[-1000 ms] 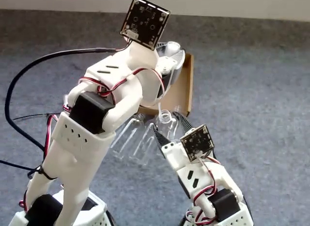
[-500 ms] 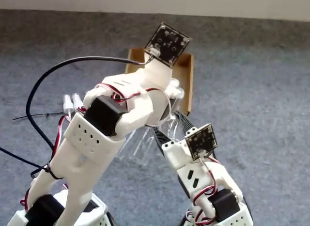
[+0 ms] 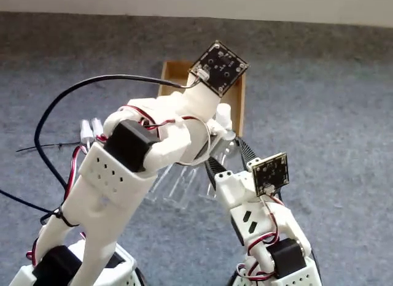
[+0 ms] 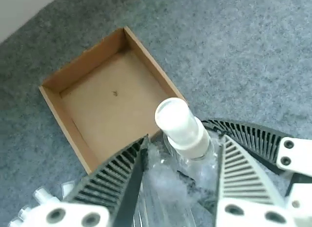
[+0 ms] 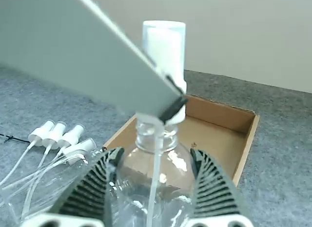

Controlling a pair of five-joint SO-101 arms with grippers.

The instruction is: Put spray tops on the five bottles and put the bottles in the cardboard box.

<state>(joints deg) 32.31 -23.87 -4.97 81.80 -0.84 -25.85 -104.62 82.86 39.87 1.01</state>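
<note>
My right gripper (image 5: 156, 159) is shut on a clear bottle (image 5: 153, 173) and holds it upright near the front of the cardboard box (image 5: 222, 134). A white spray top (image 5: 163, 47) sits on the bottle's neck, its tube running down inside. My left gripper (image 4: 184, 139) is opening around the spray top (image 4: 179, 123) from above. In the high view the left gripper (image 3: 219, 127) is directly over the right gripper (image 3: 228, 157). The cardboard box (image 4: 105, 98) has nothing in it. Several spray tops (image 5: 58, 134) lie loose beside several capless bottles (image 3: 175, 181).
The loose spray tops (image 3: 89, 131) lie left of the left arm on the grey carpet (image 3: 319, 108). A black cable (image 3: 46, 123) loops across the carpet on the left. A pale wall (image 3: 196, 0) bounds the far side.
My left arm came down from above the box with the spray top and set it on the bottle. The right arm shifted slightly right with the bottle.
</note>
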